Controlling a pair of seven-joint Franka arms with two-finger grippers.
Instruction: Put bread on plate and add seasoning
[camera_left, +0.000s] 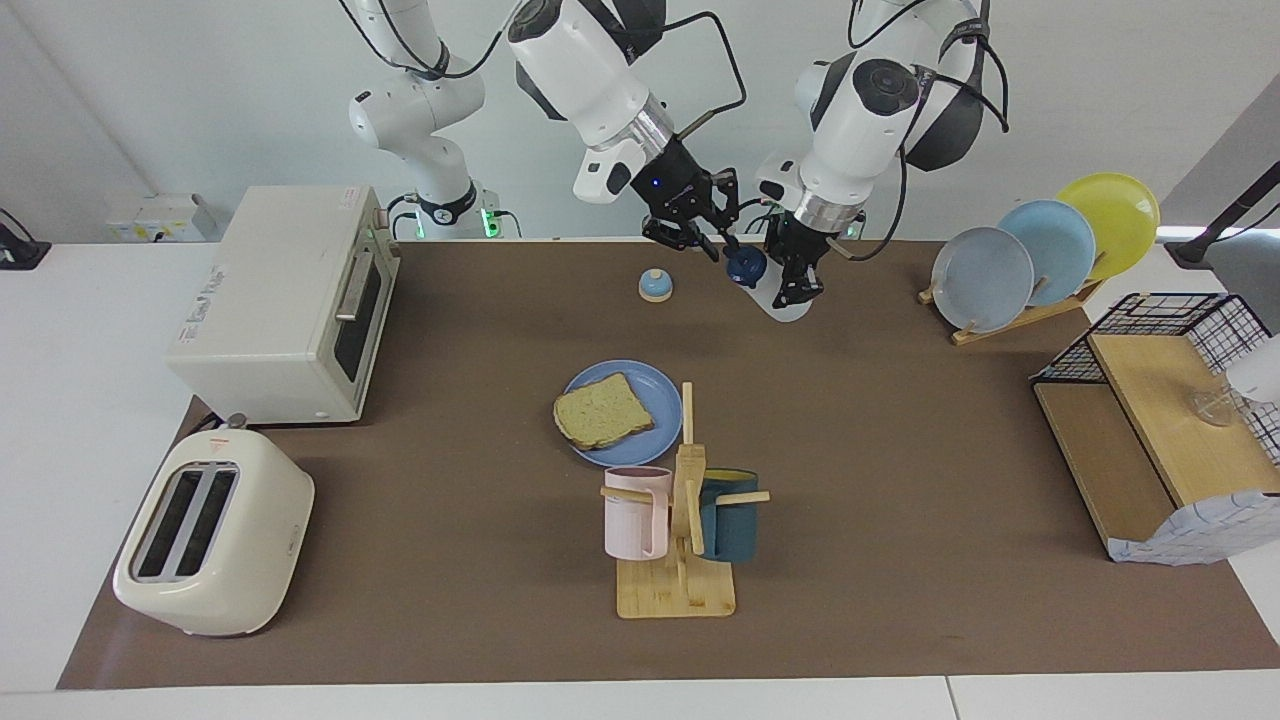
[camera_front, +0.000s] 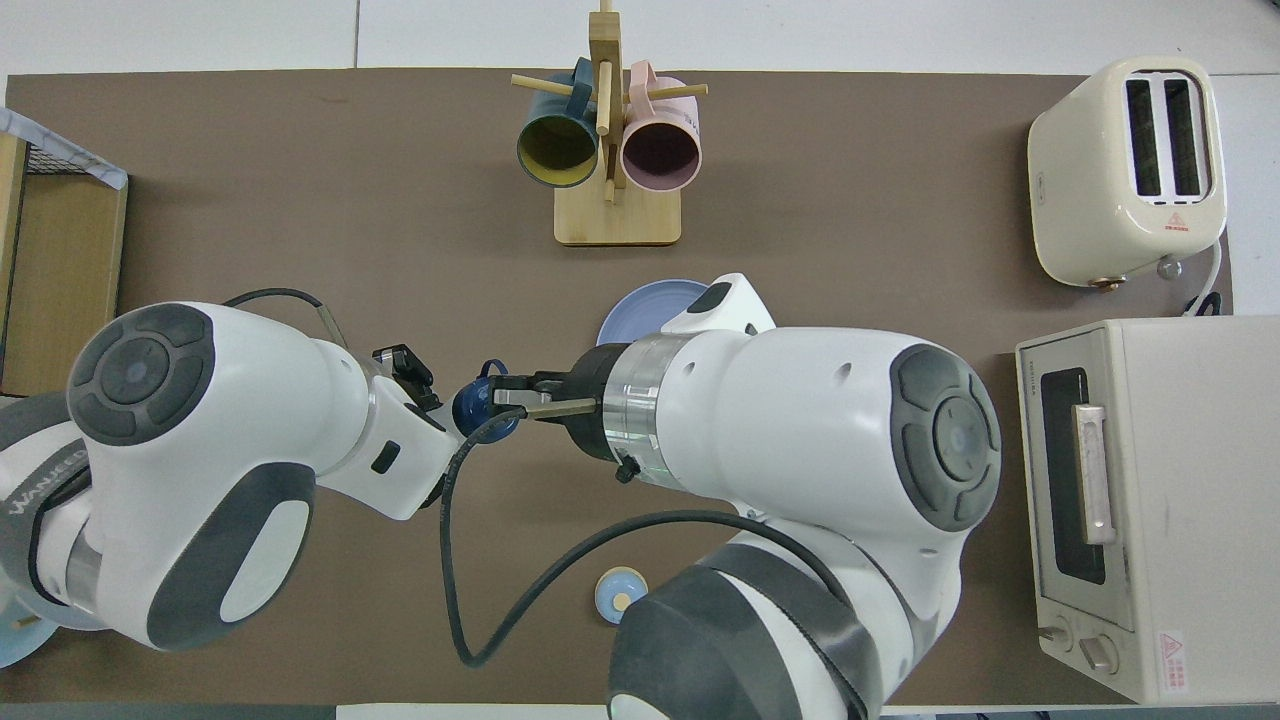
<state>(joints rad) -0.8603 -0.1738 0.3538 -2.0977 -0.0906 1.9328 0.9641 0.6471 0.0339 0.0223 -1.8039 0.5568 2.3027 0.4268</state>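
The bread (camera_left: 603, 410) lies on the medium-blue plate (camera_left: 655, 390) mid-table. In the overhead view only part of the plate's rim (camera_front: 640, 305) shows and the right arm hides the bread. My left gripper (camera_left: 797, 280) is shut on the white body of the seasoning bottle (camera_left: 785, 303) and holds it tilted above the mat, nearer to the robots than the plate. The bottle's navy cap (camera_left: 745, 266) points toward my right gripper (camera_left: 722, 240), which is right at the cap (camera_front: 475, 408). My left gripper (camera_front: 425, 385) also shows in the overhead view.
A small blue-domed bell (camera_left: 655, 285) sits on the mat near the grippers. A mug rack (camera_left: 680, 540) stands just past the plate. An oven (camera_left: 290, 300) and toaster (camera_left: 210, 530) stand at the right arm's end. A plate rack (camera_left: 1040, 255) and wire shelf (camera_left: 1160, 430) stand at the left arm's end.
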